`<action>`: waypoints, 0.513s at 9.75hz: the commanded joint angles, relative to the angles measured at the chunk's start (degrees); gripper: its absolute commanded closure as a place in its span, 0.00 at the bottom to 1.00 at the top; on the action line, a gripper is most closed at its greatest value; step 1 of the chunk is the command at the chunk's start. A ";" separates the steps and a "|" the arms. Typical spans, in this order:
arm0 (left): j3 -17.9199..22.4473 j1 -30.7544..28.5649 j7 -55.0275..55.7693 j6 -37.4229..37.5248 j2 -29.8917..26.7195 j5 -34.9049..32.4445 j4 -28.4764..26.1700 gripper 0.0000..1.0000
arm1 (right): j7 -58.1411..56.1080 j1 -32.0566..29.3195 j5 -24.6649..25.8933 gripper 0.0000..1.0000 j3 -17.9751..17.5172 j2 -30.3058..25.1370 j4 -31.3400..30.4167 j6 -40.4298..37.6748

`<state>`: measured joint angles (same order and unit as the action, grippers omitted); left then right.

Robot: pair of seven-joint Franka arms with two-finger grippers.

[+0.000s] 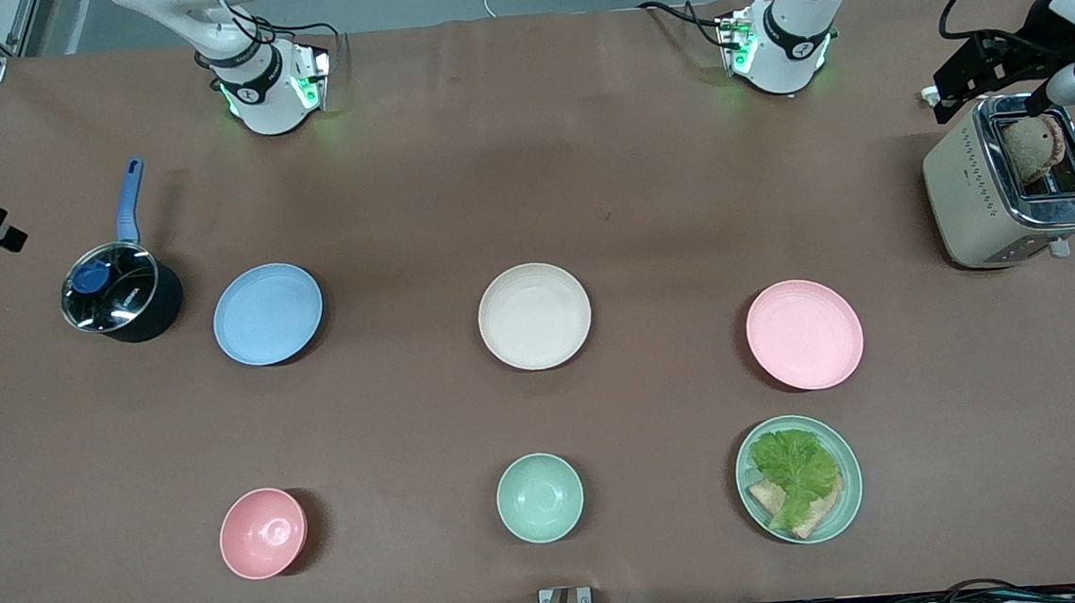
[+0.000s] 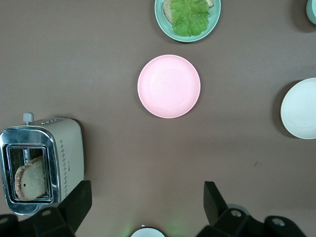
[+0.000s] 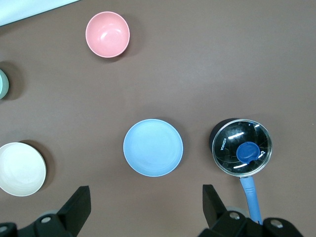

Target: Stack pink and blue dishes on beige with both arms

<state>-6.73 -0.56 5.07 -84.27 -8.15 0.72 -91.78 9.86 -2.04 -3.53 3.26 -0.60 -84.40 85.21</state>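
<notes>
The light blue plate [image 1: 268,314] lies toward the right arm's end of the table, beside a pot. The cream-beige plate [image 1: 535,316] sits mid-table and holds nothing. The pale pink plate [image 1: 805,334] lies toward the left arm's end. My left gripper [image 2: 146,205] hangs open high over bare table, between its base and the pink plate [image 2: 169,86]; the beige plate [image 2: 300,108] shows at that view's edge. My right gripper [image 3: 146,207] hangs open high over bare table, short of the blue plate [image 3: 153,147]. Both grippers show in the front view.
A black pot [image 1: 119,293] with glass lid and blue handle stands beside the blue plate. Nearer the camera are a pink bowl [image 1: 263,533], a mint-green bowl [image 1: 540,497] and a mint plate [image 1: 846,497] with lettuce and bread. A toaster [image 1: 975,195] holding bread stands at the left arm's end.
</notes>
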 commanded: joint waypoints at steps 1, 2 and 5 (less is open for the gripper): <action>0.05 -0.23 -0.58 1.13 2.95 -0.80 1.16 0.00 | 0.60 0.10 1.06 0.00 -0.71 -0.63 -0.07 -1.36; 0.13 -0.24 -1.45 0.95 5.06 -1.15 2.30 0.00 | 0.52 0.11 1.07 0.00 -0.71 -0.63 0.02 -1.89; 0.40 -6.28 -6.96 -9.80 12.79 -0.37 -2.76 0.00 | -3.06 0.11 2.72 0.00 -0.71 -0.55 -0.15 -2.50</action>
<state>-6.36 -4.05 2.08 -89.58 0.12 0.33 -91.68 8.81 -1.86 -2.86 2.86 -0.60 -84.40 83.60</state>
